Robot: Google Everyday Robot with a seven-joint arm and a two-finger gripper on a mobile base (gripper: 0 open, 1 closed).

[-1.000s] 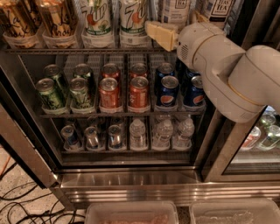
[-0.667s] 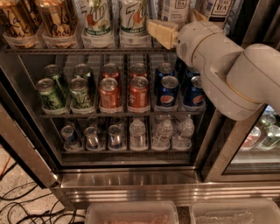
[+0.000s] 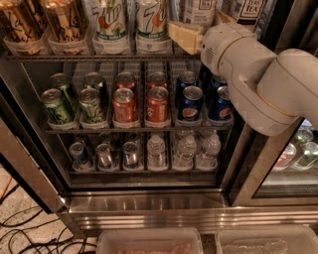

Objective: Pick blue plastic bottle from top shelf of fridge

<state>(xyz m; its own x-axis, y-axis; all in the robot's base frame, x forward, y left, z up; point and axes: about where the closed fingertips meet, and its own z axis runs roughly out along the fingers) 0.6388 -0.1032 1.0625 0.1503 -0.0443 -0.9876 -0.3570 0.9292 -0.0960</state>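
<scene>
The fridge stands open in front of me, with its top shelf along the upper edge of the view. Two tea bottles with pale labels stand at the shelf's right end, one just above my gripper and one further right; only their lower parts show. My gripper, tan-coloured on a thick white arm, is at the shelf's front rail right below the left tea bottle. It covers that bottle's base. Whether it touches the bottle I cannot tell.
Two green-labelled 7UP bottles and amber bottles fill the top shelf's left. Soda cans sit on the middle rack, small water bottles below. A dark door frame stands right, and cables lie on the floor at left.
The gripper has crept slightly on the level at the front of the top shelf. The bottles and cans have not moved.
</scene>
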